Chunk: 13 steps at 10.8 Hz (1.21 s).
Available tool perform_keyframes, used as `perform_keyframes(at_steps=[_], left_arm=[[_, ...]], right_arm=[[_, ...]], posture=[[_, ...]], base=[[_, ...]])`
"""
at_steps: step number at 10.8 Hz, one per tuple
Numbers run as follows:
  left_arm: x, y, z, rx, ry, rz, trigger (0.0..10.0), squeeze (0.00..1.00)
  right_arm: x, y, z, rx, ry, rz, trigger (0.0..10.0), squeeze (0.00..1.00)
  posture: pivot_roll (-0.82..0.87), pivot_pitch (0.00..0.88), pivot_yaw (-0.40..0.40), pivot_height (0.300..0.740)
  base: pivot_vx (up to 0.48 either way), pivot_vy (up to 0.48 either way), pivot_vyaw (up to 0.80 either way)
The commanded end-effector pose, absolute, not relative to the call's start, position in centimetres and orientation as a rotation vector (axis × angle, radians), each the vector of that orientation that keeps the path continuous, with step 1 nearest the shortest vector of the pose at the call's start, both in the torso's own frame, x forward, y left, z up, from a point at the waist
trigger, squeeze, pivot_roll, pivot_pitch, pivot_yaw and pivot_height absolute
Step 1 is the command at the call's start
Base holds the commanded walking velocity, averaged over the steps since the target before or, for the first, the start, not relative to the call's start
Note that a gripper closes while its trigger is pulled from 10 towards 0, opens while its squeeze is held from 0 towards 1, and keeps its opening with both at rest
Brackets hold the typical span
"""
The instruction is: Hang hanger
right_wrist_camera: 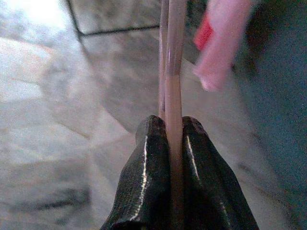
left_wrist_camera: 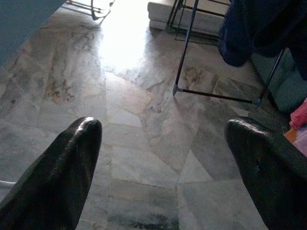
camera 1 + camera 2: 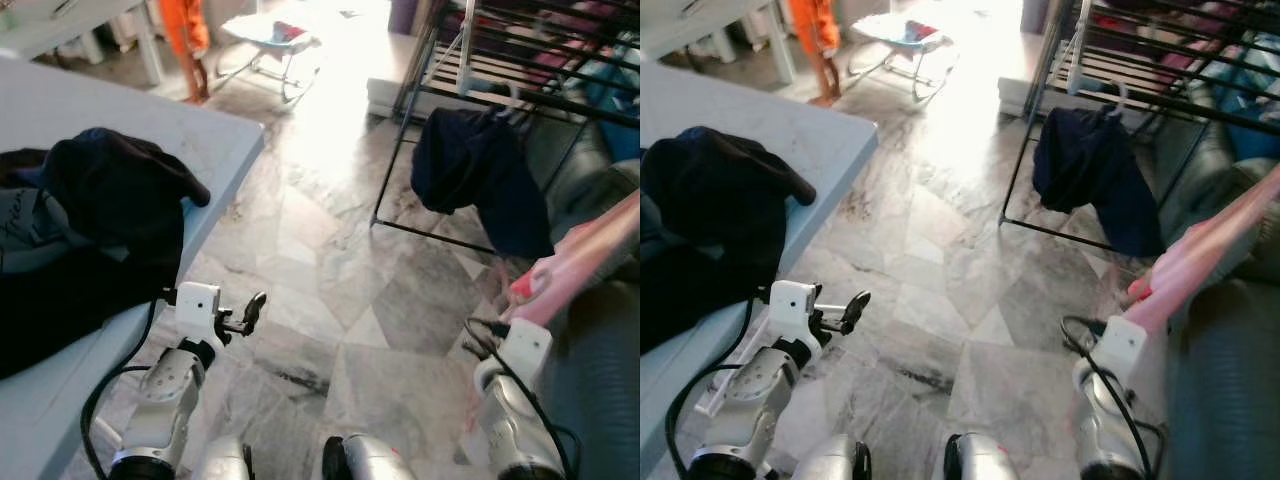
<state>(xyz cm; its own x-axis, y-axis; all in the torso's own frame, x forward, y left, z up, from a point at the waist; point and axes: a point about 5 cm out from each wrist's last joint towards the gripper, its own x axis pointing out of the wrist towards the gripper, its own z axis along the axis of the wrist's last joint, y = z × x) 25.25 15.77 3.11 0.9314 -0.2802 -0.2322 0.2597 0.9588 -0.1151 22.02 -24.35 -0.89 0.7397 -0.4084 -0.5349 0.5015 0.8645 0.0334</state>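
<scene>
My right gripper (image 1: 173,125) is shut on a thin pink hanger (image 1: 172,57), whose bar runs up between the fingers. A pink garment (image 3: 585,255) stretches from that arm toward the upper right, over the sofa. The black drying rack (image 3: 520,62) stands at the far right. A dark navy garment (image 3: 478,175) hangs from it on a white hanger hook (image 3: 1118,92). My left gripper (image 3: 248,312) is open and holds nothing; it hovers low over the marble floor beside the table.
A light blue table (image 3: 205,140) on the left carries a heap of dark clothes (image 3: 100,210). A dark grey sofa (image 3: 600,380) lies along the right. A person in orange (image 3: 185,30) and a baby bouncer (image 3: 270,40) are at the back. Marble floor (image 3: 340,260) lies between.
</scene>
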Motion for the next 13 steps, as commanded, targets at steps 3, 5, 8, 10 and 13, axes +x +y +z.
perform_keyframes(at_steps=[3,5,8,10,13], left_arm=[[25.0,16.1,3.4,-0.078,0.217,-0.283,10.0,0.00],[25.1,16.0,3.5,-0.088,0.207,-0.292,10.0,0.00],[25.3,15.8,3.6,-0.082,0.203,-0.305,10.0,0.00],[25.4,15.6,3.7,-0.082,0.195,-0.315,10.0,0.00],[25.2,15.1,3.8,-0.067,0.183,-0.340,10.0,0.00]], right_arm=[[20.2,-26.3,-0.9,0.068,0.561,-0.594,10.0,0.00],[20.7,-27.6,0.1,-0.005,0.502,-0.627,10.0,0.00],[25.7,-27.0,4.0,-0.021,0.289,-0.437,10.0,0.00],[26.2,-27.0,4.1,-0.004,0.287,-0.445,10.0,0.00],[25.9,-26.3,3.3,0.014,0.305,-0.432,10.0,0.00]], posture=[[-0.01,0.123,-0.094,0.740],[-0.02,0.131,-0.083,0.740],[-0.02,0.133,-0.076,0.740],[-0.02,0.133,-0.076,0.740],[-0.02,0.136,-0.080,0.740]], base=[[0.000,0.000,0.00],[0.000,0.000,0.00],[0.172,0.000,0.00],[0.315,0.000,-0.24],[0.335,0.000,-0.80]])
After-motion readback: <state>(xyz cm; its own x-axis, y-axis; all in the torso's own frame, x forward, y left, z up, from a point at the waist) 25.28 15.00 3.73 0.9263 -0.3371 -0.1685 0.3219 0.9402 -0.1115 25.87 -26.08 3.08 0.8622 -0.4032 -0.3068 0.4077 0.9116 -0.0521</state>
